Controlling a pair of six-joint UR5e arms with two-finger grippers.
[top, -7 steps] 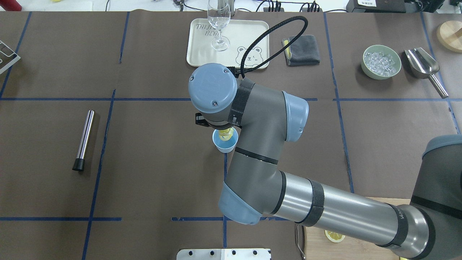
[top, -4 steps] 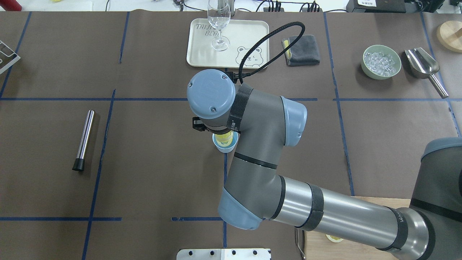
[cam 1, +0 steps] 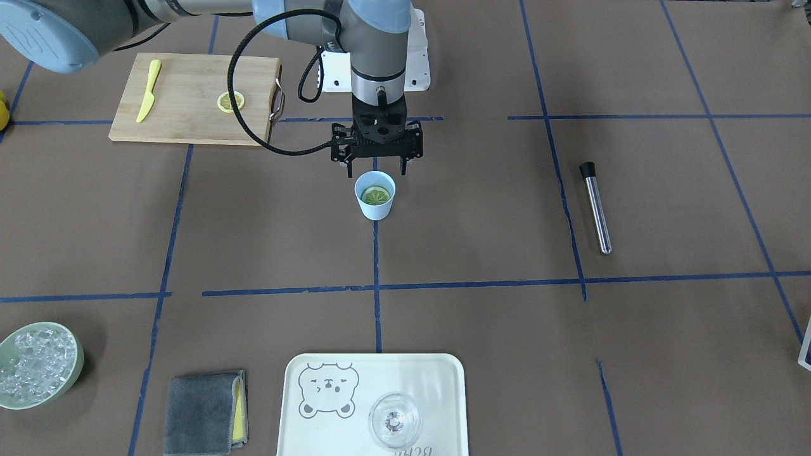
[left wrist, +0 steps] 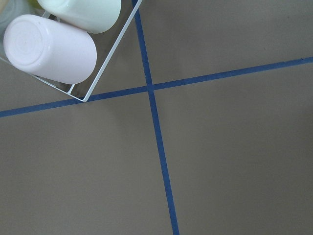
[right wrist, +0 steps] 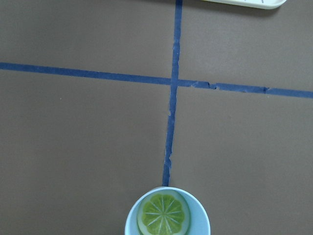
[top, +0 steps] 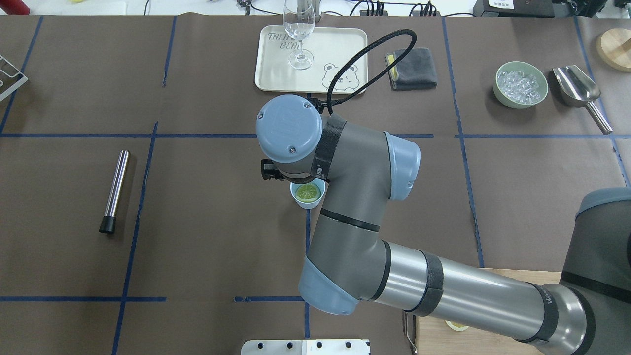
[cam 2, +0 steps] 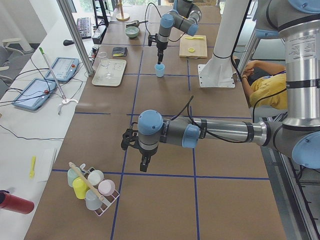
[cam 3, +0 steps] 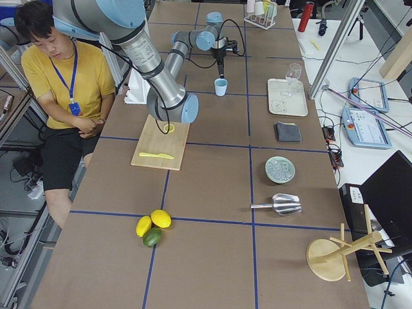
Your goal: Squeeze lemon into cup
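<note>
The light-blue cup (cam 1: 375, 208) stands at the table's middle on a blue tape line. A lemon slice (cam 1: 376, 196) lies flat inside it, greenish face up; it also shows in the overhead view (top: 306, 192) and the right wrist view (right wrist: 164, 214). My right gripper (cam 1: 376, 169) hangs open and empty just above the cup's rim, one finger on each side. My left gripper (cam 2: 144, 165) hovers over the table far from the cup, seen only from the side; it is open.
A second lemon slice (cam 1: 231, 101) and a yellow knife (cam 1: 147, 98) lie on the wooden board (cam 1: 190, 123). A steel rod (cam 1: 595, 206), a tray (cam 1: 443, 380) with a glass (cam 1: 394, 420), an ice bowl (cam 1: 75, 373), a grey cloth (cam 1: 199, 411) and a cup rack (cam 2: 92, 187) are around.
The lemon slice was pinched in my right gripper over the cup. The gripper opened, and the slice now lies flat in the cup.
</note>
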